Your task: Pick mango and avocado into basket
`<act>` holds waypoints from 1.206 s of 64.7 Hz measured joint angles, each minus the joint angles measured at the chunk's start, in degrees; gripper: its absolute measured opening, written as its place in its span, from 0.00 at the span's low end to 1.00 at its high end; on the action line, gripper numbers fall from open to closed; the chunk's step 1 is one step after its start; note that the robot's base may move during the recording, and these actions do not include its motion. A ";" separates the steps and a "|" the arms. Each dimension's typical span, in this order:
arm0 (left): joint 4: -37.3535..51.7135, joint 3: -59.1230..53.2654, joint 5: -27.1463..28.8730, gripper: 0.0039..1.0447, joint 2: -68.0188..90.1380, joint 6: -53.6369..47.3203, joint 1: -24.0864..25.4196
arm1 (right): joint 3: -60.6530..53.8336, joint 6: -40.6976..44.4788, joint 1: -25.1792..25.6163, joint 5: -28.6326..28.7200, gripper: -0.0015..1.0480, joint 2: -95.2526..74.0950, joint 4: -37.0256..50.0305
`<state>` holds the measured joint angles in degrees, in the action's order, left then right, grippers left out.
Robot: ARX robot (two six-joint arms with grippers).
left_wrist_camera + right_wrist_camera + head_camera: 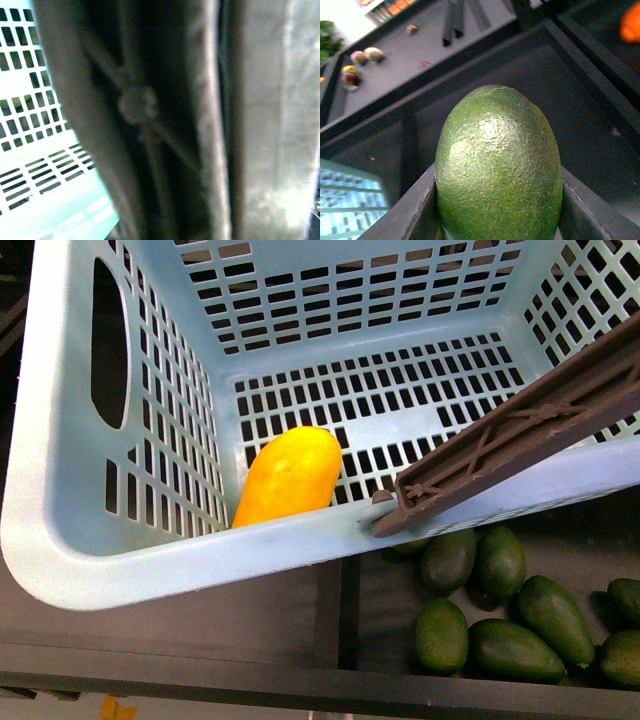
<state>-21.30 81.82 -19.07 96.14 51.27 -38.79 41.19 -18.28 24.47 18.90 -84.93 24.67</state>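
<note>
One teal basket (pixel 60 540) filling the front view, its brown handle (pixel 520 435) lying across the right rim, one mango (pixel 288 476) resting in its near-left floor corner, seven loose avocados (pixel 515 650) lying in the dark bin (pixel 385 612) below, right gripper (pixel 497 200) clasping one avocado (pixel 497 150), left gripper's grip impossible to tell.

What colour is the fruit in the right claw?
Green, finely pebbled: the avocado held in the right claw. Shows best in the right wrist view.

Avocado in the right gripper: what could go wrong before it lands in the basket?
The right gripper pinches the avocado only at its sides, so the rounded fruit might slip. The brown handle lies across the near right corner of the basket and could block the way in. A drop near the mango could bruise it.
</note>
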 joint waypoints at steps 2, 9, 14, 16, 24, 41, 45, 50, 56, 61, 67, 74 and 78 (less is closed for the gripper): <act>0.00 0.00 -0.02 0.13 0.00 0.00 0.00 | 0.13 -0.11 -1.55 -0.02 0.51 2.75 -0.61; 0.00 0.00 -0.02 0.13 0.00 0.04 0.00 | 1.55 -0.46 -6.60 -1.68 0.51 8.63 -2.25; 0.00 0.00 -0.02 0.13 0.00 0.02 0.00 | 3.56 -0.44 -12.50 -4.44 0.51 11.82 -2.84; 0.00 0.00 0.00 0.13 0.00 0.02 0.00 | 4.46 -0.39 -14.93 -5.73 0.51 12.20 -2.95; 0.00 0.00 -0.04 0.13 0.00 0.02 0.00 | 6.82 1.25 -23.28 -9.81 0.51 11.41 -2.95; 0.00 0.00 -0.04 0.13 0.00 0.00 0.00 | 9.14 6.05 -37.31 -16.92 0.51 4.79 -2.51; 0.00 0.00 -0.02 0.13 0.00 0.04 0.00 | 9.33 6.36 -38.93 -17.79 0.51 3.74 -2.47; 0.00 0.00 0.17 0.13 0.00 -0.02 0.00 | 9.55 6.40 -40.30 -19.50 0.54 2.84 -2.47; 0.00 0.00 0.11 0.13 0.00 0.00 0.00 | 9.60 6.43 -40.79 -20.72 0.66 2.67 -2.51; 0.00 0.00 0.07 0.13 0.00 0.00 0.00 | 9.62 6.29 -40.87 -21.16 0.76 2.82 -2.54; 0.00 0.00 -0.07 0.13 0.00 0.02 0.00 | 9.62 5.73 -40.61 -22.45 0.92 4.02 -2.78; -0.04 0.00 -0.22 0.13 0.09 0.44 0.00 | 9.03 4.83 -39.67 -24.15 0.91 7.19 -3.65; -0.04 0.00 -0.09 0.13 0.09 0.52 0.00 | 8.31 4.35 -39.08 -25.22 0.92 9.40 -4.37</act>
<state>-21.34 81.82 -19.16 96.23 51.79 -38.79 49.50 -13.93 -14.61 -6.33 -75.53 20.29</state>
